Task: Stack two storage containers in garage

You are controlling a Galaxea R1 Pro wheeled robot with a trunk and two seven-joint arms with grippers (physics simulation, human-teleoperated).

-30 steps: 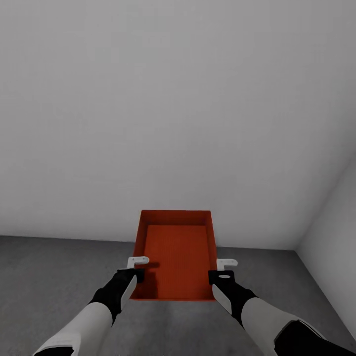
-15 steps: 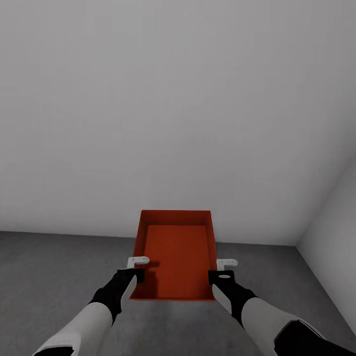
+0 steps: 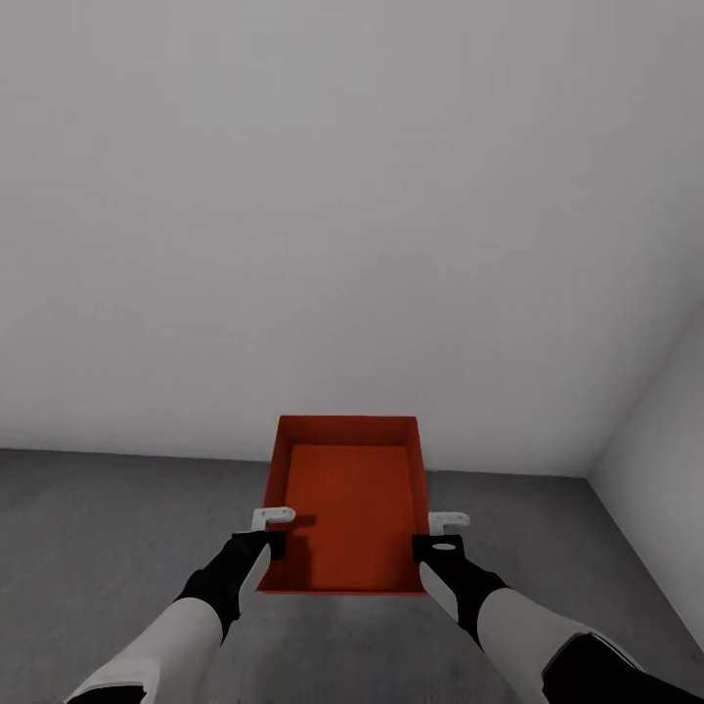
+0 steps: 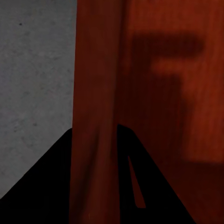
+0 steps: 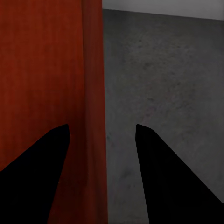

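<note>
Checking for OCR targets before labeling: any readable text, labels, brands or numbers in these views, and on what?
None readable.
storage container: plain ribbed orange-red, no label.
left gripper and right gripper: no markings legible.
wall and floor: bare, no signs.

Storage container (image 3: 349, 499): an orange-red, lidless rectangular bin with a finely ribbed surface and shallow walls sloping in to a flat base. It sits level and upright, open side up, its long axis running away from the robot, held above the floor (image 3: 88, 528) of dark grey mottled concrete. The left gripper (image 3: 271, 529) grips its left long wall and the right gripper's open fingers straddle its right long wall, each near the closer end. Its interior is empty. Pale grey garage walls (image 3: 342, 215) rise behind it.
</note>
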